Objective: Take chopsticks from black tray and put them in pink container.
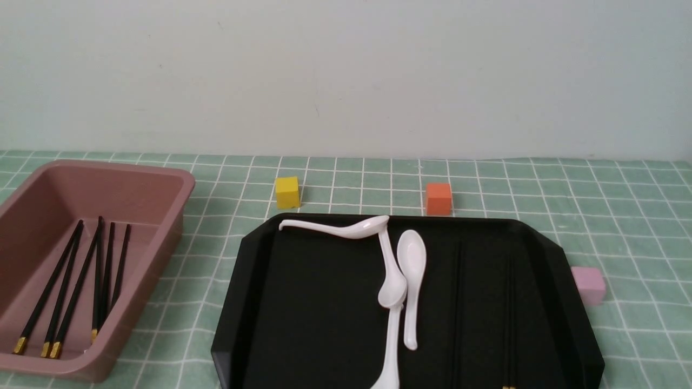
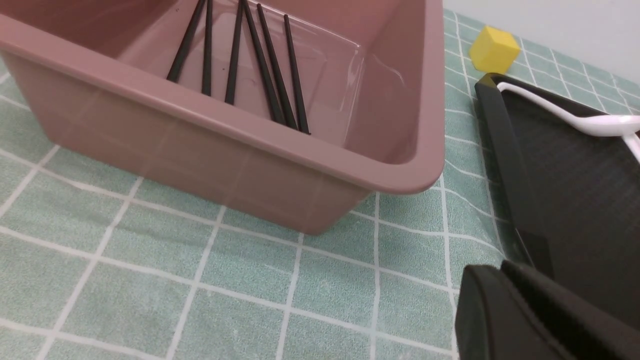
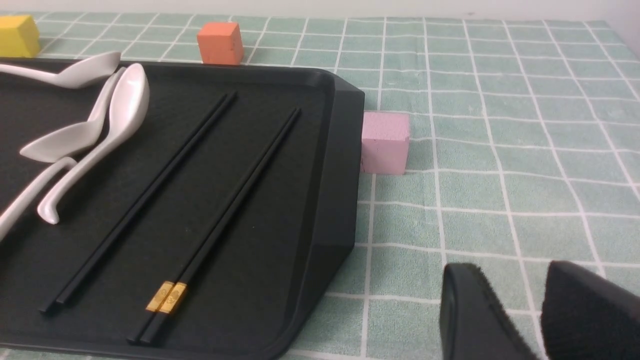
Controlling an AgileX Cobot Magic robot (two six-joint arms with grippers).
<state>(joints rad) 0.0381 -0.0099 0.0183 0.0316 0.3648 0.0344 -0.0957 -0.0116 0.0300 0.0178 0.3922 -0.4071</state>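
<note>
The chopsticks (image 3: 220, 200) left on the black tray (image 3: 330, 210) run six-to-twelve, at ten o'clock of the empty, slightly parted right gripper (image 3: 537, 320), the nearer arm.

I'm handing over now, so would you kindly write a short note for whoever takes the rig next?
Left hand: shut, holding nothing, beside the black tray's left edge, near the pink container.
Right hand: slightly open, empty, over the cloth off the tray's right side.
Done: six chopsticks lie in the pink container.
Left: chopsticks on the tray along its right part, in two close pairs by the look of it, beside four white spoons, which stay.
</note>
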